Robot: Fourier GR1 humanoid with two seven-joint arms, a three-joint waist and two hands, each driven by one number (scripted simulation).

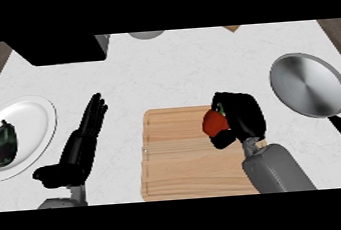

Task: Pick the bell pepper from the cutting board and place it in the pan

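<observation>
Bell pepper [214,122], cutting board [177,161], counter [185,66] (white)

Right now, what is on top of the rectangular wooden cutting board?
A red bell pepper, the black right hand curled round it; the hand hides whether it touches the board.
</observation>
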